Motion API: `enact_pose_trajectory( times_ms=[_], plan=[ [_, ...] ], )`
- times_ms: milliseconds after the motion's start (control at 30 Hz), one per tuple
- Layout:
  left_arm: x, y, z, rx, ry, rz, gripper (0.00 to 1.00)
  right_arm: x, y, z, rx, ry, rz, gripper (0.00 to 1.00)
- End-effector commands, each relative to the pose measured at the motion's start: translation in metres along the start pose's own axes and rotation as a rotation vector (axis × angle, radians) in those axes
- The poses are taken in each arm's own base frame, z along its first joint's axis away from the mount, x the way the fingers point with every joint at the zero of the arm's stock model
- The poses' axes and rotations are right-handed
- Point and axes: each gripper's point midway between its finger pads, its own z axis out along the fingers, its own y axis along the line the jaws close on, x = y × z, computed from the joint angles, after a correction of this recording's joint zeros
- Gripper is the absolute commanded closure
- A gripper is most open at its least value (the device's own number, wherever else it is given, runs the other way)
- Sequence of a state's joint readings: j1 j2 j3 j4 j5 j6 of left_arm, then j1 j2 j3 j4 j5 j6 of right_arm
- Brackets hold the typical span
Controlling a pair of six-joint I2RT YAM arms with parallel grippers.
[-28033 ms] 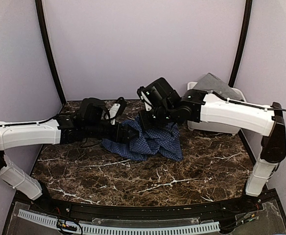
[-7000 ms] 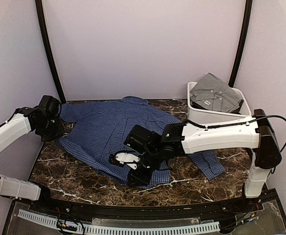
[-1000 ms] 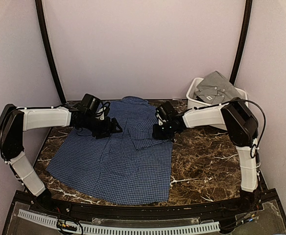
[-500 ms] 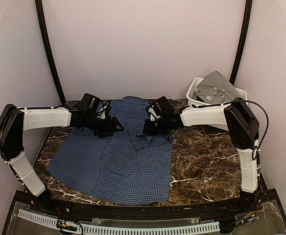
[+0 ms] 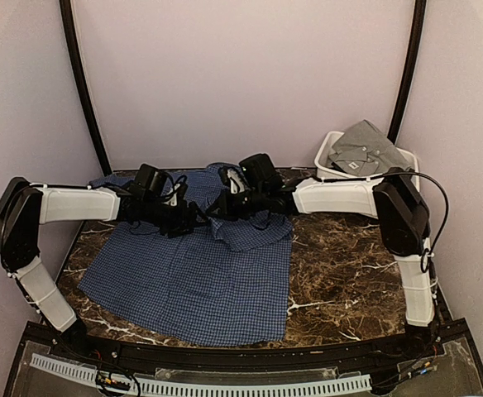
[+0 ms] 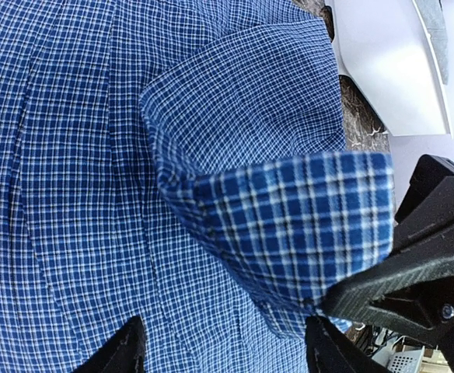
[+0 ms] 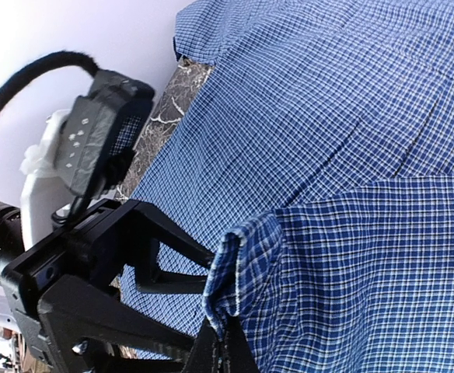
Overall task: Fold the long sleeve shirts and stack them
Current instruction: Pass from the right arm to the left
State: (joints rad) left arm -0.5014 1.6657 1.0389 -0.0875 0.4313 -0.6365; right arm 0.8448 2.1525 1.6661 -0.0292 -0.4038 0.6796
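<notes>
Sleeve-folding is the step in hand, as I judge it. The right gripper [image 7: 220, 346] has its fingers pinched shut on the edge of a cuff or sleeve end of the navy check shirt [image 5: 200, 281]. It holds that flap lifted over the shirt's upper middle, toward the far edge of the table [image 5: 349, 273]. The left gripper [image 6: 225, 342] hovers just beside it, fingers spread fairly wide with nothing between them and only flat cloth below the gap.

The navy shirt lies spread across the left and centre of the table, collar to the far edge and hem to the near edge. The grey shirt [image 5: 362, 145] sits crumpled in the white bin [image 5: 326, 165] at the far right corner, out of this fold.

To do this well, the right gripper should carry the flap low across the body, so the sleeve lands inside the shirt's outline with a straight crease at the shoulder. The cloth should rest on the body before the pinch lets go. The left gripper is well placed to press on the fold line, or to take the loose corner of the cuff so it does not curl under.

Two things need care. The grippers stand very close, so one should be moving at a time. The pinch also looks to be on the edge alone, so a quick pull could slip it free or ruck the panel beneath.
</notes>
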Motion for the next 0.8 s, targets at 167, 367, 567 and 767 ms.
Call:
enact_pose_trajectory(
  times_ms=[167,367,567,767],
  plan=[
    [-0.006,-0.029,-0.015,0.141,-0.059,0.048,0.3,0.002,0.009,0.017,-0.098,0.011,0.058,1.0],
    [-0.004,-0.027,-0.012,0.143,-0.047,0.054,0.29,0.001,0.016,0.019,-0.147,0.015,0.084,1.0],
    [-0.003,-0.019,-0.002,0.122,-0.038,0.035,0.36,-0.004,0.025,0.017,-0.18,0.009,0.092,1.0],
    [-0.004,-0.026,0.005,0.126,-0.026,0.045,0.39,-0.003,0.026,0.017,-0.191,0.009,0.107,1.0]
  ],
)
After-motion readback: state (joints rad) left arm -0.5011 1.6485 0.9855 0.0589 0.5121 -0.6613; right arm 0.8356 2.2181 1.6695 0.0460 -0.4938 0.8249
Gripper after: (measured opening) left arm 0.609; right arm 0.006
